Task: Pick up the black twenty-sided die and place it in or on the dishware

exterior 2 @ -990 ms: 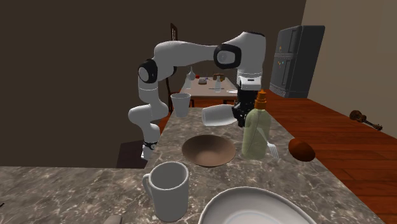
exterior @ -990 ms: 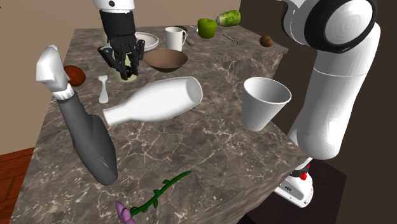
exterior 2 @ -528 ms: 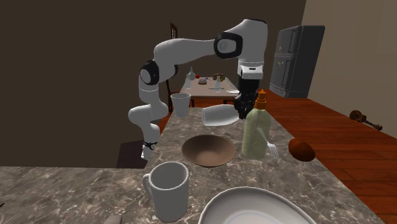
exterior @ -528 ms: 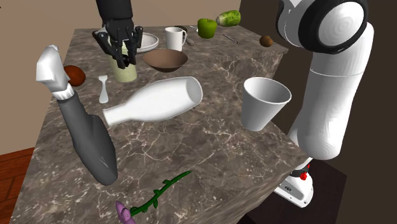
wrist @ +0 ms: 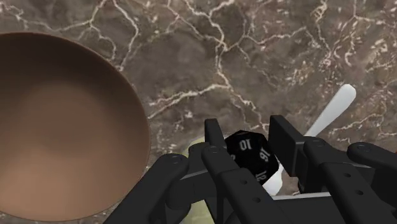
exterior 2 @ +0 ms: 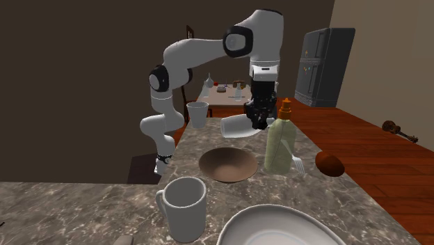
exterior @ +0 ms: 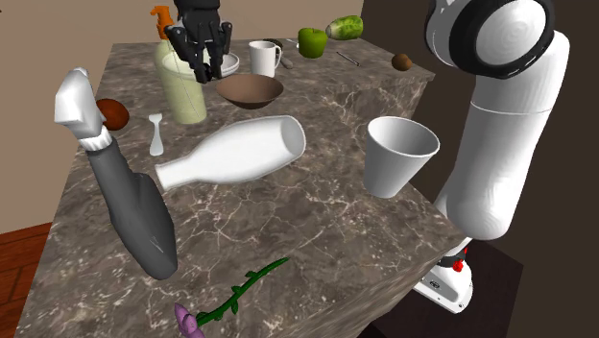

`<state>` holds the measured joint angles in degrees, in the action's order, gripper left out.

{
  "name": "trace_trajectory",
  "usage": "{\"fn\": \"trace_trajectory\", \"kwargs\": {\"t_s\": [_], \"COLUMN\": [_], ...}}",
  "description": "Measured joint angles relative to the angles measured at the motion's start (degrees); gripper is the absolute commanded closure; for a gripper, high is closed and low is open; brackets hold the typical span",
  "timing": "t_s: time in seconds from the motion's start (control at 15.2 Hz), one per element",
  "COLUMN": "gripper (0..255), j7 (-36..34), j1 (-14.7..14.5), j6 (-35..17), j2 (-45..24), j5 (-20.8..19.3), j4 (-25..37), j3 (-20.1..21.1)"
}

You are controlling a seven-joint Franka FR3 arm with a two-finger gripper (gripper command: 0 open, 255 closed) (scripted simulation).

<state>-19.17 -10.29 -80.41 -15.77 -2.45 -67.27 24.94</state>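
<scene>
The black pincer (wrist: pixel 247 136) is shut on the black twenty-sided die (wrist: pixel 250 158), with one finger pressing on each side of it. White numbers show on the die. The die is up in the air, off the dark marble surface (exterior: pixel 317 221). It hangs just beside the brown bowl (wrist: pixel 63 127), not over it. The bowl is empty and sits upright on the surface. The pincer is on the side of the bowl where a pale green bottle (exterior: pixel 180 88) with an orange top stands, and that bottle is close to the bowl. A white fork (exterior: pixel 155 134) lies flat on the surface, farther from the bowl than the green bottle. A white mug (exterior: pixel 263 58) and a white plate (exterior 2: pixel 278 226) stand near the bowl. A big white bottle (exterior: pixel 235 152) lies on its side near the bowl too. A white cup (exterior: pixel 398 154) stands upright, farther from the bowl than the big white bottle.
</scene>
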Motion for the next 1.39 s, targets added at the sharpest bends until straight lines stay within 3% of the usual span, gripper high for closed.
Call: {"fn": "trace_trajectory", "kwargs": {"t_s": [0.2, 0.73, 0.86, 1.39], "gripper": [255, 255, 255, 255], "j7": [3.84, 14.53, 15.75, 17.05], "j1": [3.16, 10.12, 10.85, 11.95], "j6": [-1.2, -0.62, -0.41, -7.35], "j2": [2.39, 2.82, 2.55, 5.09], "j5": [1.18, 1.8, 1.75, 2.61], "j4": [-3.63, -3.83, -3.41, -12.83], "j3": [-1.2, -5.08, -5.54, -5.93]}}
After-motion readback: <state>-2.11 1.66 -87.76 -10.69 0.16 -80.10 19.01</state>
